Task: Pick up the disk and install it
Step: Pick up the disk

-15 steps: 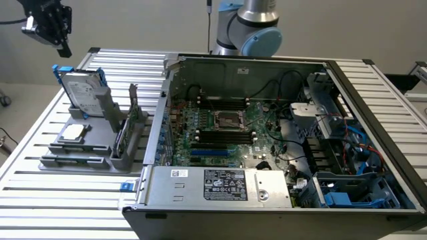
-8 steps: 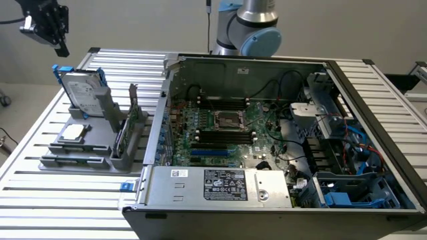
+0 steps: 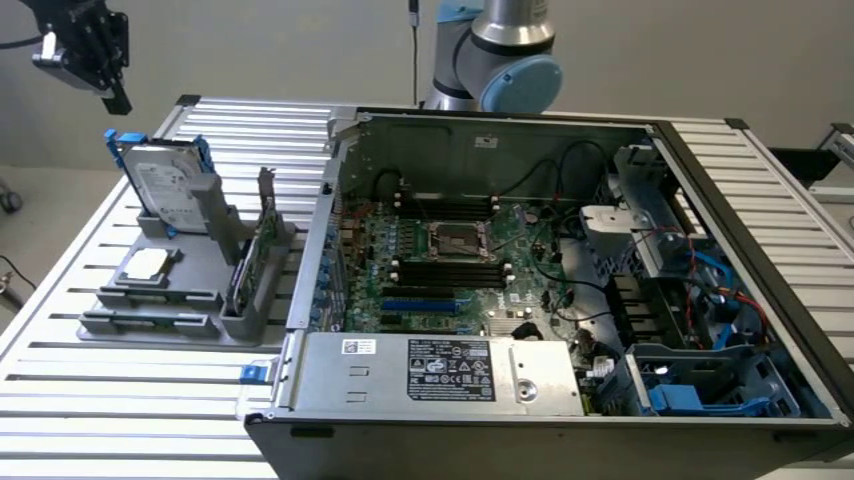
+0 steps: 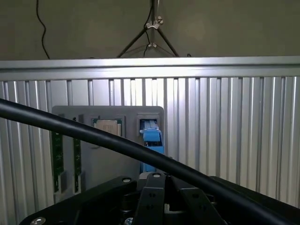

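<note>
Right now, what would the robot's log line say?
pincer: hovering above disk, not touching | disk: upright in grey holder, not picked up | computer case: open

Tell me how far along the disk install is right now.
Nothing looks done yet. The disk stands upright in its grey holder beside the open computer, untouched. The hand hangs above the holder, clear of the disk and carrying nothing. Both the pickup and the install into the computer are left.
</note>
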Robot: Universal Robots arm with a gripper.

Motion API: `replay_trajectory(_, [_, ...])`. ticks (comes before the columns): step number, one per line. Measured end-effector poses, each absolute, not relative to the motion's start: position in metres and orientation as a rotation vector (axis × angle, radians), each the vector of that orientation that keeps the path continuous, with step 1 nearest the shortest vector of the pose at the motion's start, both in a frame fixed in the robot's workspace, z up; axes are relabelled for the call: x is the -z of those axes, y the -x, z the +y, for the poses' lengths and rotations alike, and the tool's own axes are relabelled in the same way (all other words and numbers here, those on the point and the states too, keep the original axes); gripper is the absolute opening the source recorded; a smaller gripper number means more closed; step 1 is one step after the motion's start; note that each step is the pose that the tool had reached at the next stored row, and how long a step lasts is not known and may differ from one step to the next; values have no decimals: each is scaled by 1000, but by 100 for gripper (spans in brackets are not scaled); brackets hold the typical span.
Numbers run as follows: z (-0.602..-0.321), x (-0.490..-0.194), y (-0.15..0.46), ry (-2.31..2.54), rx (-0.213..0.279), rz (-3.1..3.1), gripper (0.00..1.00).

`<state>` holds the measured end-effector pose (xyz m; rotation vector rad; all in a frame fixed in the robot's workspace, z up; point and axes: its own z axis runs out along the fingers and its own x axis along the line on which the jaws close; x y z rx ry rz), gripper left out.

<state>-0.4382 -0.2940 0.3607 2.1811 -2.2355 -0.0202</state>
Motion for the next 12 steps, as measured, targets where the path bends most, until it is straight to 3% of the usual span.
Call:
replay_trajectory(4, [-294,-361,438,-2181,19,-2234,12])
replay_trajectory(6, [-294,-361,438,-2182,19,-2235,24])
replay_trajectory(9, [-294,-361,438,-2181,19,-2235,30])
replay_trajectory(12, [-295,-360,438,-2182,19,-2235,48])
